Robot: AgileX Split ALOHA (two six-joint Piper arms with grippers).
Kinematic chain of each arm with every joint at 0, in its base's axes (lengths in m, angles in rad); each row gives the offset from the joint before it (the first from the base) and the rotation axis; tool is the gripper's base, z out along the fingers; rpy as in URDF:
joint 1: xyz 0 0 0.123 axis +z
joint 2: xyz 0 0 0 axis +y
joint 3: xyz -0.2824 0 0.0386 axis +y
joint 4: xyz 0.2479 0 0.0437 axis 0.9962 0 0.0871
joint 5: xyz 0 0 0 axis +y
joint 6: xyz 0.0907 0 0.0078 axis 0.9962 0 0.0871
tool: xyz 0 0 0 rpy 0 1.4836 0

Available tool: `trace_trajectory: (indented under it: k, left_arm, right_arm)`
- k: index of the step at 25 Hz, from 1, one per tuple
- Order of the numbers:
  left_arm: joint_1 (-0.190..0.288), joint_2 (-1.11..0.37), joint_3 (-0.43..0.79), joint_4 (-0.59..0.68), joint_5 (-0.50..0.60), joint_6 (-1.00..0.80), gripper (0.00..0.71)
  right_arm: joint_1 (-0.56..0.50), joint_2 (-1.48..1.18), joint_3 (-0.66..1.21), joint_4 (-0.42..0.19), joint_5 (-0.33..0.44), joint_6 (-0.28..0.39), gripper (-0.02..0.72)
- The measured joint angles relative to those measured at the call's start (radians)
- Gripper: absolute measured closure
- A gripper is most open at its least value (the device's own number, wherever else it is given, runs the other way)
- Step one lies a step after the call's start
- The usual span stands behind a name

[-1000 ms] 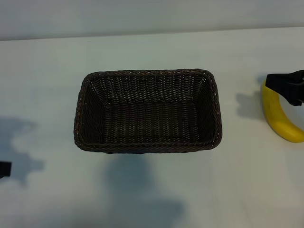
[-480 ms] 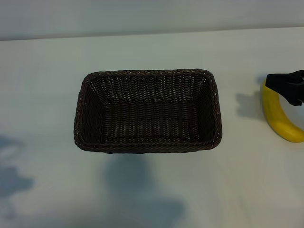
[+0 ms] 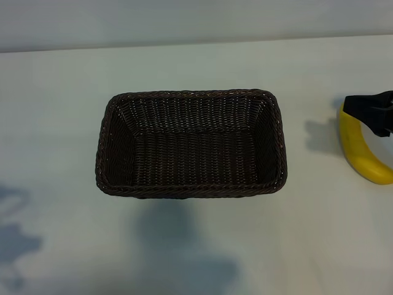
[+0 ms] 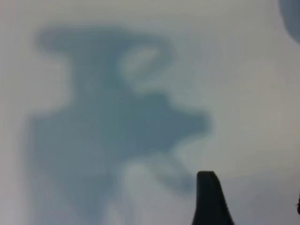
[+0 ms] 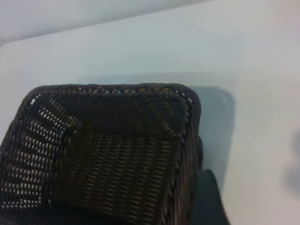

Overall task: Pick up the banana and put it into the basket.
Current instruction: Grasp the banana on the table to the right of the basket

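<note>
The dark-brown woven basket (image 3: 190, 144) stands empty in the middle of the white table. The yellow banana (image 3: 362, 153) lies on the table to its right, partly cut off by the exterior view's right edge. My right gripper (image 3: 369, 109) hangs over the banana's far end, black and open, with nothing between its fingers. In the right wrist view one finger (image 5: 208, 199) shows beside the basket (image 5: 108, 159), and no banana appears there. My left gripper is outside the exterior view. In the left wrist view one finger (image 4: 211, 201) shows above bare table, holding nothing.
The white table (image 3: 196, 61) runs back to a pale wall. The left arm's shadow (image 3: 15, 236) lies on the table at the lower left. A second shadow (image 3: 184, 246) falls in front of the basket.
The black piece of the left arm at the exterior view's left edge has withdrawn out of view, and its shadow has shrunk toward the lower left. The right gripper, banana and basket have not moved.
</note>
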Motion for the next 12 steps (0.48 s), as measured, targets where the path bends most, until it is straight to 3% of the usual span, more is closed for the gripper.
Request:
trace_trajectory:
  k: [7, 12]
  left_arm:
    - [0.000, -0.008, 0.009, -0.002, 0.020, -0.004, 0.231]
    - [0.000, -0.121, 0.018, -0.003, 0.023, -0.005, 0.231]
  right_arm:
    - [0.000, 0.000, 0.000, -0.001, 0.000, 0.000, 0.216]
    - [0.000, 0.000, 0.000, -0.003, 0.000, 0.000, 0.216]
